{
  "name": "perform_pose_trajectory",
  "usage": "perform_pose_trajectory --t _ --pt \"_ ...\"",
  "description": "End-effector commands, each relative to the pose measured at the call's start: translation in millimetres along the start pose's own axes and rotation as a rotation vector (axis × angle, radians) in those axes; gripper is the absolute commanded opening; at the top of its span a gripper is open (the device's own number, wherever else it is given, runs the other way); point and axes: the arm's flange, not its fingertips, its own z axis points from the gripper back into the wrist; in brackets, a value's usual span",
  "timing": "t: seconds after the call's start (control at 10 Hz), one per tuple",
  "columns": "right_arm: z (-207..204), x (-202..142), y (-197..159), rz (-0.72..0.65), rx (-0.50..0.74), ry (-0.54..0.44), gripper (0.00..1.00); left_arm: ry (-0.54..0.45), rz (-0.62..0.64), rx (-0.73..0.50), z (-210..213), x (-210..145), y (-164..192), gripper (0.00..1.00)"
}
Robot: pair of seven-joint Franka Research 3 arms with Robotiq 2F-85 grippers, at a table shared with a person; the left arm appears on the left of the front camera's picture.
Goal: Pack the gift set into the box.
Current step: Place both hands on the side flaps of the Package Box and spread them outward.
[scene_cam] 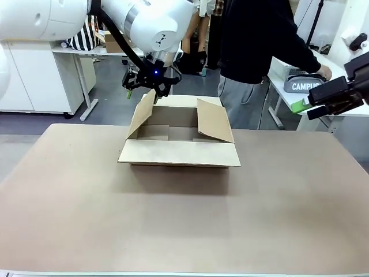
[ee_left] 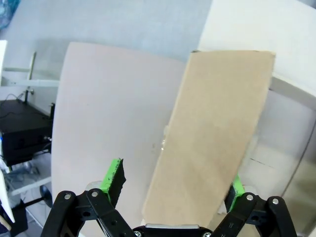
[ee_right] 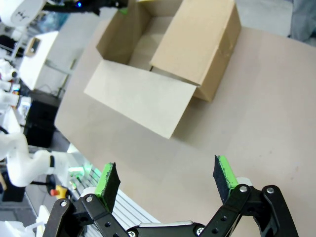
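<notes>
The brown cardboard box (scene_cam: 179, 153) stands open at the table's far middle, its front flap folded flat outward and its side flaps raised. I see only its bare bottom inside. My left gripper (scene_cam: 150, 85) hovers at the top edge of the raised left flap (ee_left: 217, 123). Its open jaws straddle that flap, with the green pads (ee_left: 113, 175) on either side of it. My right gripper (scene_cam: 308, 103) is open in the air far off to the right, empty, looking down on the box (ee_right: 143, 94). The gift set is out of view.
A person in a dark top (scene_cam: 259, 40) stands behind the box, one hand on a grey item printed "CAMPUS" (scene_cam: 302, 85) on a side table at the right. The brown table top (scene_cam: 173, 219) stretches bare in front of the box.
</notes>
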Motion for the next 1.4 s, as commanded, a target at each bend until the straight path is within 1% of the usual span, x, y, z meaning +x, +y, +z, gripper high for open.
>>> perform_pose_trajectory --t 0.0,0.3,0.6,0.8,1.1,1.2,1.3 --pt "0 3 -2 0.021 0.025 -0.008 1.00 0.003 0.063 0.035 -10 -6 19 1.00" --pt "0 3 -2 0.021 0.025 -0.008 1.00 0.024 0.109 -0.024 -6 1 50 1.00" --pt "0 3 -2 0.021 0.025 -0.008 1.00 0.093 0.111 -0.137 -15 10 80 1.00" --pt "0 3 -2 0.021 0.025 -0.008 1.00 0.155 0.049 -0.256 -25 15 95 1.00" --pt "0 3 -2 0.021 0.025 -0.008 1.00 0.176 0.064 -0.373 -31 20 130 1.00" --pt "0 3 -2 0.021 0.025 -0.008 1.00 0.183 0.045 -0.431 -33 20 140 1.00" --pt "0 3 -2 0.021 0.025 -0.008 1.00 0.220 0.008 -0.505 -38 20 148 1.00"
